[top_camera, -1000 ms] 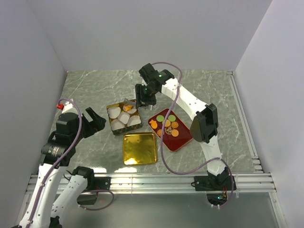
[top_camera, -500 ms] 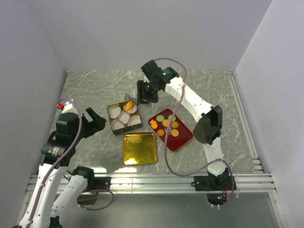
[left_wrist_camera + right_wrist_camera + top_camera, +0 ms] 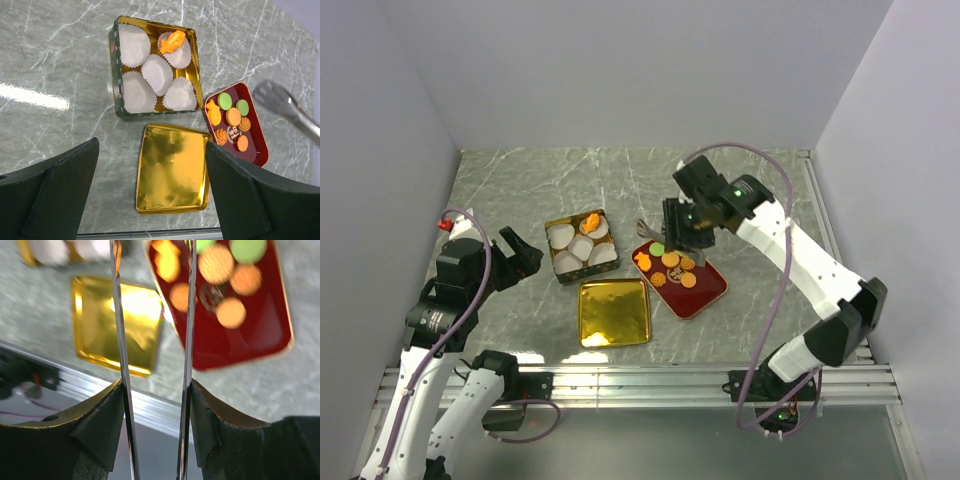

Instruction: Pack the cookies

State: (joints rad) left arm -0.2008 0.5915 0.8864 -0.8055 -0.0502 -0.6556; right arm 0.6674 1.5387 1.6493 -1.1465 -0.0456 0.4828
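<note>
Right wrist view: right gripper [image 3: 156, 390] fingers [image 3: 100, 420] clamp from outside on the two arms of metal tongs [image 3: 275, 96]. The tong arms stand apart with nothing between them where visible; their tips run out of the top of that view. Below them, blurred, is a red tray [image 3: 250, 345] with the cookies [image 3: 233, 116] on it: two green, one irregular orange, the rest round orange or brown, one with a dark pattern, all lying flat and clustered at the tray's far end. Top view puts the right gripper above the far edge of the tray, with the tong tips pointing at its far left corner; cannot tell whether they touch a cookie. Left of the tray, close by, is an open gold tin [image 3: 114, 70] with five white paper cups [image 3: 157, 74]; one orange cookie [image 3: 172, 41] sits in the far right cup, the other cups hold nothing. A gold lid [image 3: 172, 170] lies flat on the marble table [image 3: 60, 50], just near-side of the tin. Left gripper [image 3: 523, 253] is left of the tin, clear of it, fingers spread wide, holding nothing.
</note>
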